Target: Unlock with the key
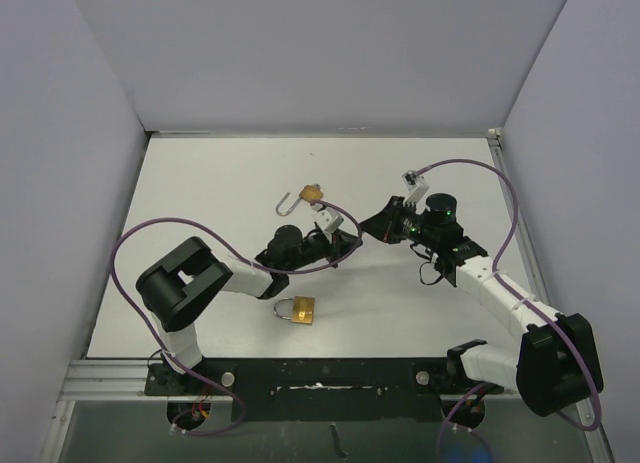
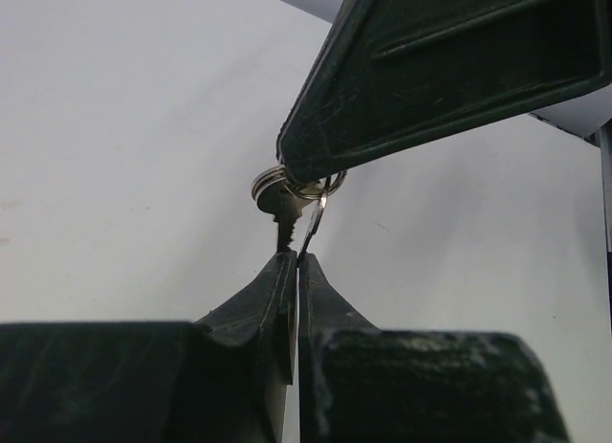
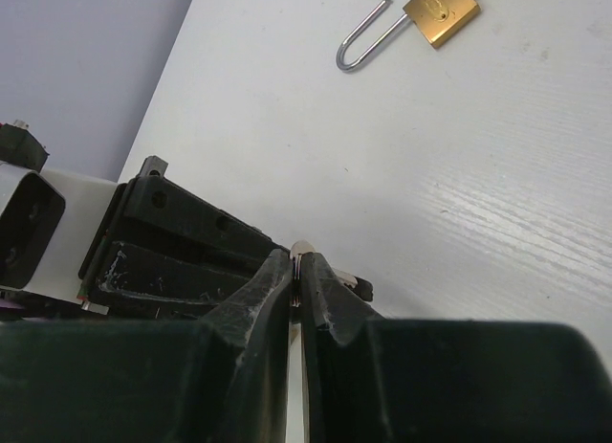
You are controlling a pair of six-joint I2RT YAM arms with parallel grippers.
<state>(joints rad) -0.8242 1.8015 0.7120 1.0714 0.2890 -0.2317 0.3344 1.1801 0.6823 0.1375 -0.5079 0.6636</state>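
Note:
A small key (image 2: 281,206) hangs on a split ring (image 2: 271,182). My left gripper (image 2: 295,261) is shut on the key's blade. My right gripper (image 3: 298,266) is shut on the ring (image 3: 303,249), and its dark finger (image 2: 449,70) shows above the ring in the left wrist view. The two grippers meet at mid-table, the left gripper (image 1: 349,245) just beside the right gripper (image 1: 368,227). A brass padlock (image 1: 300,309) with its shackle closed lies near the front. A second brass padlock (image 1: 311,194) with an open shackle lies further back, also in the right wrist view (image 3: 440,12).
The white table (image 1: 440,173) is walled at the back and both sides. A purple cable (image 1: 150,233) loops over the left arm and another (image 1: 500,183) over the right arm. The left gripper's black body (image 3: 172,256) fills the left of the right wrist view.

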